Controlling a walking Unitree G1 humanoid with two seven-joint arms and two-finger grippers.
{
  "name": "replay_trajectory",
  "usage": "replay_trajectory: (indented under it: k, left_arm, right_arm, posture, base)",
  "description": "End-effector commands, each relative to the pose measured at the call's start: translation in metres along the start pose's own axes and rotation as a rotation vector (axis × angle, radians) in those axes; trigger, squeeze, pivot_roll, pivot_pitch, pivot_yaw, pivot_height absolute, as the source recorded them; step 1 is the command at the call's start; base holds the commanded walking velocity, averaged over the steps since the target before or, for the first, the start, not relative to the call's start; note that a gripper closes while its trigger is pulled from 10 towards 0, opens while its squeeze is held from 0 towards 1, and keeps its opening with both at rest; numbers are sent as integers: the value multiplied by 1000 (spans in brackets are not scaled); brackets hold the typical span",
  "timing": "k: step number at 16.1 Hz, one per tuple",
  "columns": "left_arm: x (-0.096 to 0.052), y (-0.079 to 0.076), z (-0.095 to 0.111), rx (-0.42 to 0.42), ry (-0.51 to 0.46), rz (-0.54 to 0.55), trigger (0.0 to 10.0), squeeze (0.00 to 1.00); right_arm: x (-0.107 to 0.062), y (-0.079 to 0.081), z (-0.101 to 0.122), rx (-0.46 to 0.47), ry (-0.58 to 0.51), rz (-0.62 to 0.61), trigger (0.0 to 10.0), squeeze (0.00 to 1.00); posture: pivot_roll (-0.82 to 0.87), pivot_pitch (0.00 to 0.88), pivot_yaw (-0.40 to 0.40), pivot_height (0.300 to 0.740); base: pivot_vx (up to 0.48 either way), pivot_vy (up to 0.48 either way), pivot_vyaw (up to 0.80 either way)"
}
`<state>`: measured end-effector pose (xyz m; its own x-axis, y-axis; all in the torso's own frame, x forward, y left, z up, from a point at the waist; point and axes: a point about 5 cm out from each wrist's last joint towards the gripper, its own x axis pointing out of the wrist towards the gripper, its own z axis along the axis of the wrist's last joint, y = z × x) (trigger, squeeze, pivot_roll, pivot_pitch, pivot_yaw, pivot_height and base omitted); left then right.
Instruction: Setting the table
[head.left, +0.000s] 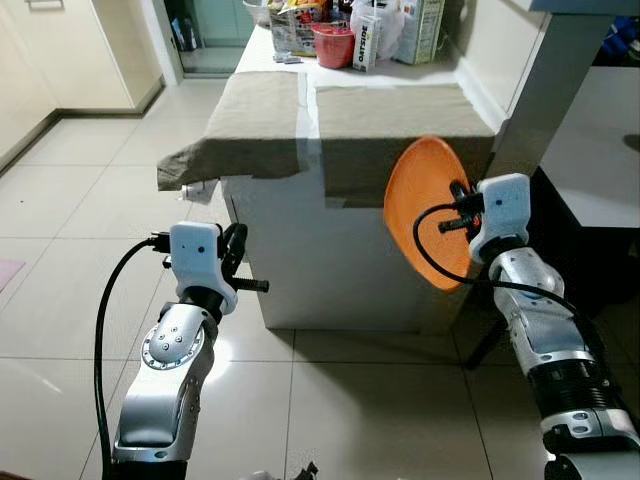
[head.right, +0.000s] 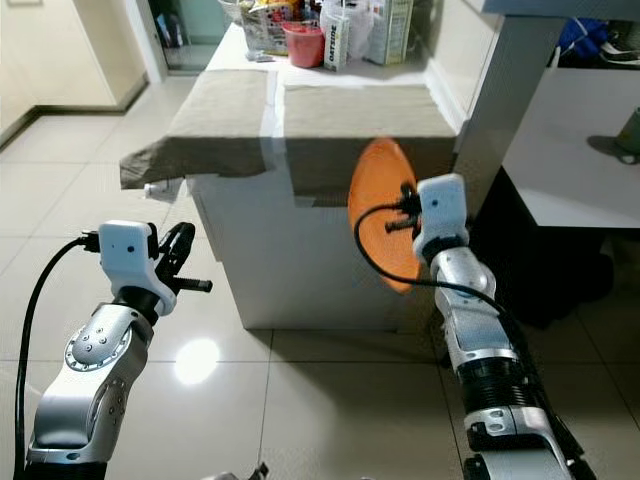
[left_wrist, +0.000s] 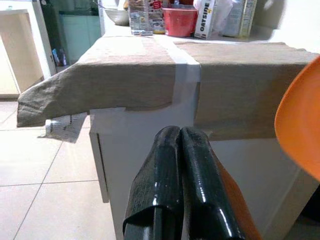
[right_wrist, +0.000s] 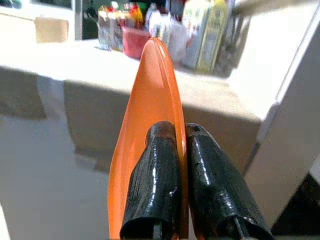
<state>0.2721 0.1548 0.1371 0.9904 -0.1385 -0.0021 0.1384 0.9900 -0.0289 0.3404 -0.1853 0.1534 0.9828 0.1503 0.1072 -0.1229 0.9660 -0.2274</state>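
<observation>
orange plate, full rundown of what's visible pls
The orange plate is round, plain and shallow, and looks like smooth plastic. It is held on edge, nearly vertical, with its rim clamped between the black fingers of the right gripper. It hangs in the air in front of the white table, level with the hanging edge of the right-hand grey-brown placemat, not resting on anything. Only the gripper touches it. No food or marks show on it.
</observation>
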Motion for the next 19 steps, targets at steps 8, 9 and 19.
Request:
replay_trajectory:
  k: [8,9,19]
  left_arm:
    - [1,1,8,-18,-22,-14,10000,0]
    - [1,1,8,-22,-21,-14,10000,0]
    - [4,-6,8,-23,-27,-14,10000,0]
  right_arm:
    - [10,5,39,-3,-241,-36,0,0]
    - [11,7,40,-1,-241,-33,0,0]
    - [11,20,36,-9,-252,10,0,0]
  posture:
    - [-97,0,48,740]
    - [-97,0,48,740]
    - [-100,0,52,740]
  base:
    - [0,0,0]
    - [0,-480,0]
    - [0,-476,0]
